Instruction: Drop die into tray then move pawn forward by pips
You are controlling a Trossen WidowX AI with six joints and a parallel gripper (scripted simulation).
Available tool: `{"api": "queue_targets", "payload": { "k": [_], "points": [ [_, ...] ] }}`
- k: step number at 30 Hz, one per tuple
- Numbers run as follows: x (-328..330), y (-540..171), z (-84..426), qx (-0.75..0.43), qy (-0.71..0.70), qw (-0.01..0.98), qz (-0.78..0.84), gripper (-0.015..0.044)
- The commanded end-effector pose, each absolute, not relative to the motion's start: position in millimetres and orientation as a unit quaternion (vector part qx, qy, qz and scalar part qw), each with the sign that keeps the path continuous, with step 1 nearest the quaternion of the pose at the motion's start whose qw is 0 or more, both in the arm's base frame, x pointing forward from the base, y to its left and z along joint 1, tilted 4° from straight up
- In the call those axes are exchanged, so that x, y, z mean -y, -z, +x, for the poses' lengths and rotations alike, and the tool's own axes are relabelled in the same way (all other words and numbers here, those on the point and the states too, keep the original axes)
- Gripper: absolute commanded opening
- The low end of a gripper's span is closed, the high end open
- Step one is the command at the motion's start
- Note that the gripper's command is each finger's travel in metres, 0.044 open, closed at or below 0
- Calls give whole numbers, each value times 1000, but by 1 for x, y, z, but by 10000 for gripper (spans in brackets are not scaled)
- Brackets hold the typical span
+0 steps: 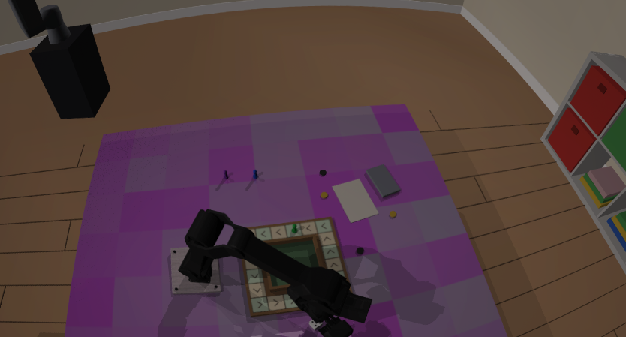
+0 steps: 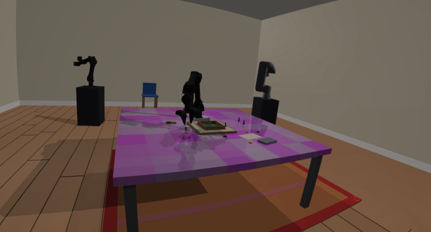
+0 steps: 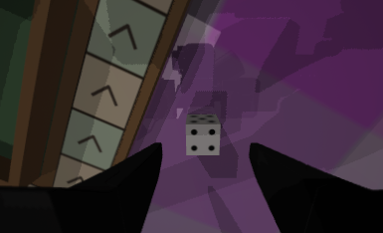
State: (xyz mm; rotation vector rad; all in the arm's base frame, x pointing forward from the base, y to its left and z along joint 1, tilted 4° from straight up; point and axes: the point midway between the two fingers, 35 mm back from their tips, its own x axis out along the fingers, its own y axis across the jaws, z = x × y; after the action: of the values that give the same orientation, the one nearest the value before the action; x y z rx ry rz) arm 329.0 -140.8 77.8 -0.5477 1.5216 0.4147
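Observation:
The white die [image 1: 314, 324] [image 2: 186, 128] [image 3: 203, 139] lies on the table just outside the board [image 1: 260, 304] [image 2: 230, 129] [image 3: 106, 95]. My gripper [image 2: 188, 123] [image 3: 205, 149] is open and points down above the die, which shows between the two fingertips in the wrist view, with a gap on each side. Several black pips show on its faces. The green pawn [image 1: 294, 229] [image 2: 225, 124] stands upright on the board's far row in the top view, where the arrows point left. The dice tray [image 1: 320, 251] [image 3: 27, 124] has a green floor; my arm hides part of it.
A purple pawn [image 1: 225, 175] and a blue pawn [image 1: 254, 174] stand behind the board. A cream sheet [image 1: 354, 200], a grey book [image 1: 383, 181], yellow discs [image 1: 323, 195] [image 1: 392, 214] and black discs [image 1: 323, 173] [image 1: 359, 250] lie to the right. A small wooden block [image 2: 170, 122] lies left of the gripper.

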Motion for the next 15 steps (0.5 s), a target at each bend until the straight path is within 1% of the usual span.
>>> {"api": "queue_targets", "payload": {
  "k": [1,15],
  "points": [
    [142,-70,327,-679,-186,667,-244,275],
    [144,-48,327,-679,-186,667,-244,275]
  ]
}}
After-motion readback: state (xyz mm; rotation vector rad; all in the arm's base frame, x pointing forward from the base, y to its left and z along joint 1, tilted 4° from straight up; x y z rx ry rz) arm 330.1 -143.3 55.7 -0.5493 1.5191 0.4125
